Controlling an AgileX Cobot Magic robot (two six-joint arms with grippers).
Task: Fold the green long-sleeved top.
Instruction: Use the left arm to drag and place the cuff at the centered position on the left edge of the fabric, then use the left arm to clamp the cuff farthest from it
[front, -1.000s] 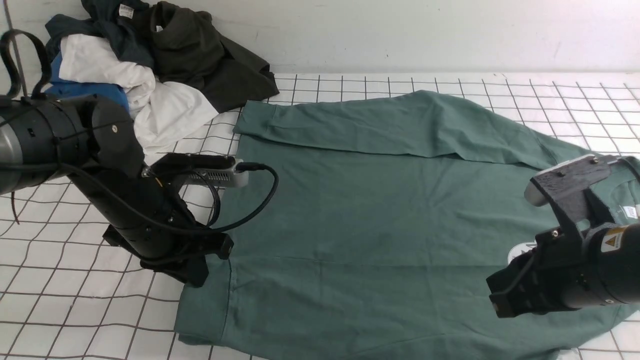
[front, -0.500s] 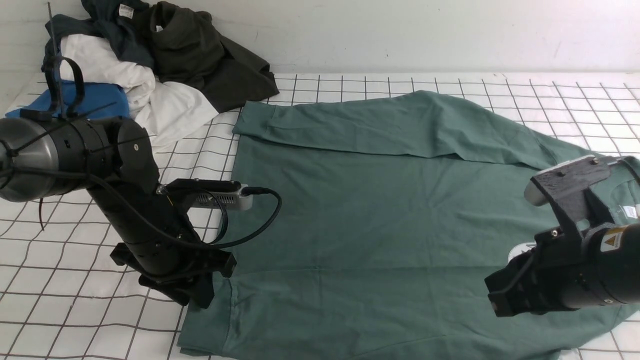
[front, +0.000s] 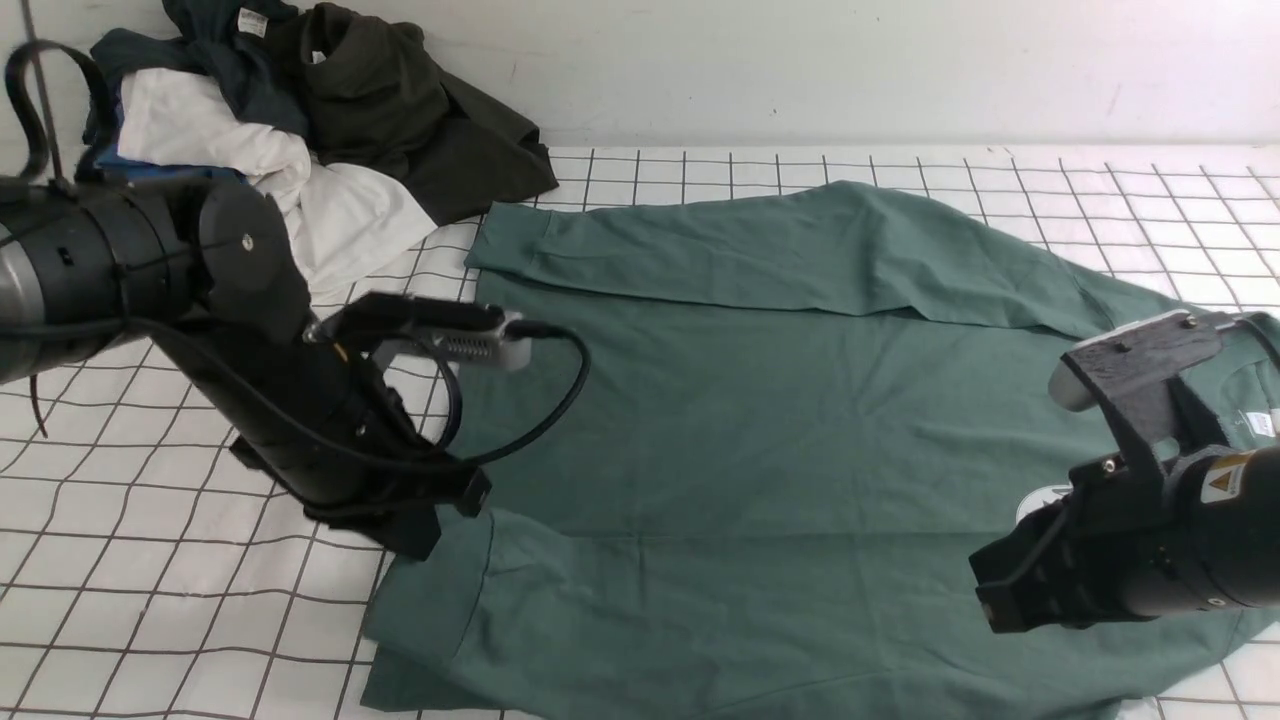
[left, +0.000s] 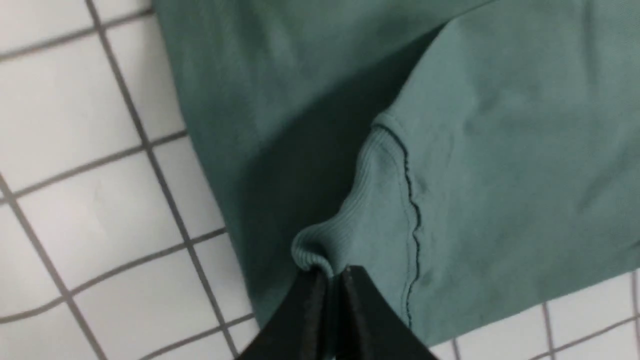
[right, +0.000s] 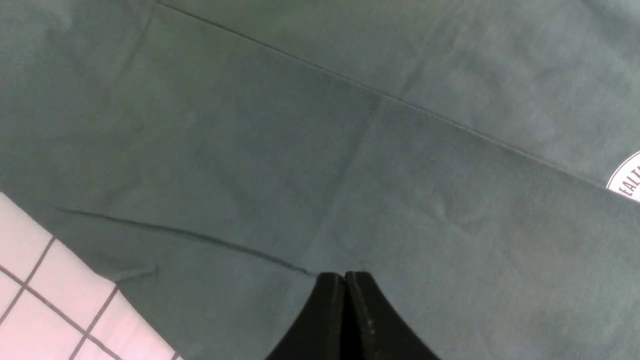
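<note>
Both jaws are closed: our left gripper (left: 334, 274) pinches the green long-sleeved top (front: 760, 420) by its cuff (left: 360, 220) near the table (front: 150, 560)'s front edge, while our right gripper (right: 344, 277) holds nothing. We'd lift the cuff slowly, drawing the sleeve taut.

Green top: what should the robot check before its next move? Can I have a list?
1. Left gripper shut on the sleeve cuff: ok.
2. Cuff raised off the fabric under it, with a shadow beneath: ok.
3. Right gripper shut: ok.
4. Right gripper really pinching the green top: no, it holds nothing.
5. Far sleeve already folded across the body: ok.
</note>
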